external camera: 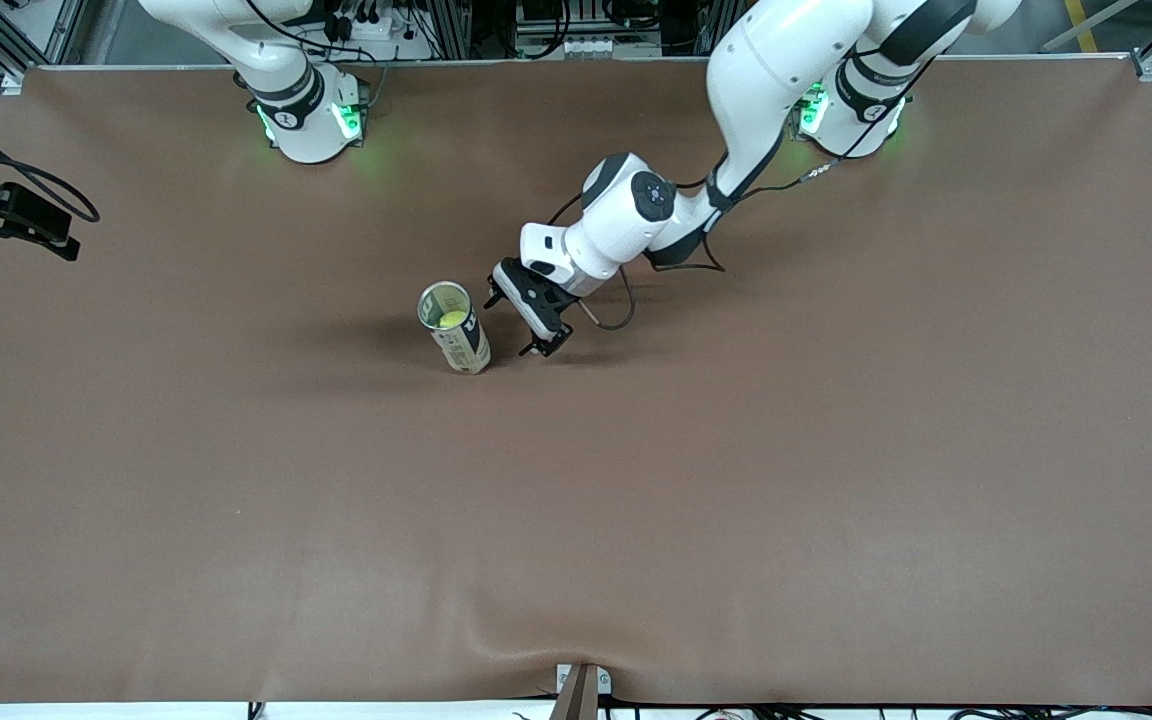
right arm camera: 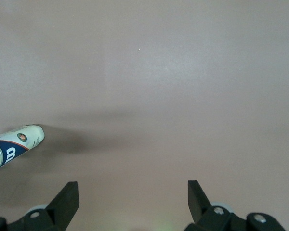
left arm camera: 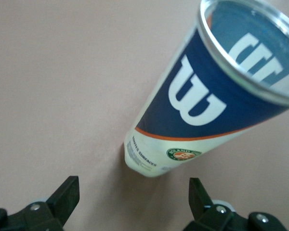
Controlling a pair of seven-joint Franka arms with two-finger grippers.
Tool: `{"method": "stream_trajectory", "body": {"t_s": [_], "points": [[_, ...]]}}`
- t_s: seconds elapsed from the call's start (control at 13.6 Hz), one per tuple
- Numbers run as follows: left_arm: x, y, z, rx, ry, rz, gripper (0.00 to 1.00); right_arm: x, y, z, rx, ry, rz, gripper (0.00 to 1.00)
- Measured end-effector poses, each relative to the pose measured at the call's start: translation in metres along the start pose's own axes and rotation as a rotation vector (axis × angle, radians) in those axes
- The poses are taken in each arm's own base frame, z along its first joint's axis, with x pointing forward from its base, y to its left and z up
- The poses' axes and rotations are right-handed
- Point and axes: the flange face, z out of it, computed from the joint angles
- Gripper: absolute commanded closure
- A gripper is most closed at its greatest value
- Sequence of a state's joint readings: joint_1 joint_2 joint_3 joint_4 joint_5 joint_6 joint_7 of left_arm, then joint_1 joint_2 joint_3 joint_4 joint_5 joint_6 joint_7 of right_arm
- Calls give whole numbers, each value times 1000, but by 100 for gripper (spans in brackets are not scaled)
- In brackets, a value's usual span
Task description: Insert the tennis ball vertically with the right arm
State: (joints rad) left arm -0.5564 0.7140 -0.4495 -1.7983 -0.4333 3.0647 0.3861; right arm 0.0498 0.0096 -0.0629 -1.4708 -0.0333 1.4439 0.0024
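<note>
A tennis can (external camera: 464, 345) with a blue and pale label stands upright on the brown table (external camera: 736, 500). The yellow tennis ball (external camera: 452, 319) lies inside it, seen through the open mouth. My left gripper (external camera: 508, 326) hangs low beside the can, toward the left arm's end, open with nothing between its fingers. In the left wrist view the can (left arm camera: 197, 96) stands just ahead of the left gripper (left arm camera: 133, 185); the ball is hidden there. My right gripper (right arm camera: 133, 187) is open and empty, high over bare table, with the can (right arm camera: 14, 144) small and far off. It is at the left edge of the front view.
My black right gripper, with a cable (external camera: 6, 215), hangs high over the table at the right arm's end. Both arm bases (external camera: 311, 115) stand along the edge farthest from the front camera. A small bracket (external camera: 581, 685) sits at the nearest edge.
</note>
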Motion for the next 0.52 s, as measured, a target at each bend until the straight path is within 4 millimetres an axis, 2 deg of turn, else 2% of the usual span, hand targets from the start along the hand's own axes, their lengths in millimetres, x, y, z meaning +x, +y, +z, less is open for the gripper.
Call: {"method": "stream_trajectory", "body": {"t_s": [0.29, 0.52], "points": [[11, -14, -36, -12, -175, -90, 0, 0, 0, 0, 0, -1, 0, 0], [16, -42, -70, 13, -307, -200, 0, 0, 0, 0, 0, -2, 0, 0]]}}
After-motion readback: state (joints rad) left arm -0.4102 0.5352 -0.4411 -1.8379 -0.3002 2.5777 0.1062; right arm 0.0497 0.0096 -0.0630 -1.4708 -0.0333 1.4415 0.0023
